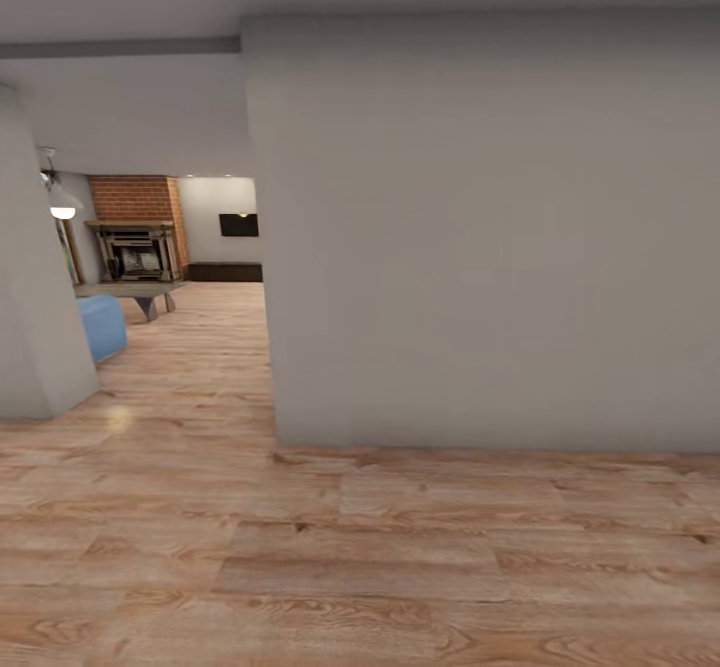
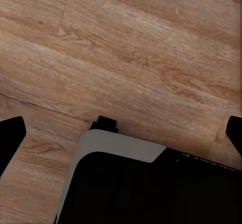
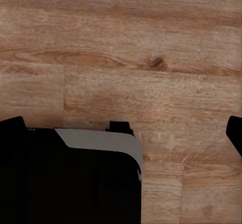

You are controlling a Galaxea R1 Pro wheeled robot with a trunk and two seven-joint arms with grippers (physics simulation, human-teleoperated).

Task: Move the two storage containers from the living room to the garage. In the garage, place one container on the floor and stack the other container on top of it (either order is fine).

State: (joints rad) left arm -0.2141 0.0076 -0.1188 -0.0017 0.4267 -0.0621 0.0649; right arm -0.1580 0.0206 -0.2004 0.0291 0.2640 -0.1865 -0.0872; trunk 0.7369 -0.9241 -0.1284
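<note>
The storage containers and the garage are out of view. Past a grey wall [image 1: 480, 237], the living room opens at the far left, with its brick fireplace [image 1: 137, 237] and a corner of the blue sofa [image 1: 102, 325]. My left gripper [image 2: 121, 133] hangs open over the light wood plank floor [image 2: 131, 57], its dark fingertips [image 2: 11, 135] far apart with nothing between them. My right gripper [image 3: 121, 133] is likewise open above the planks, holding nothing. The black and grey robot base [image 2: 146, 188] lies below both grippers.
A wide grey wall stands straight ahead, ending at a corner [image 1: 262, 347]. Left of it a passage of wood floor [image 1: 200, 367] leads toward the living room, bounded by another grey wall [image 1: 30, 297]. A low table [image 1: 135, 292] and a lamp [image 1: 62, 209] stand farther in.
</note>
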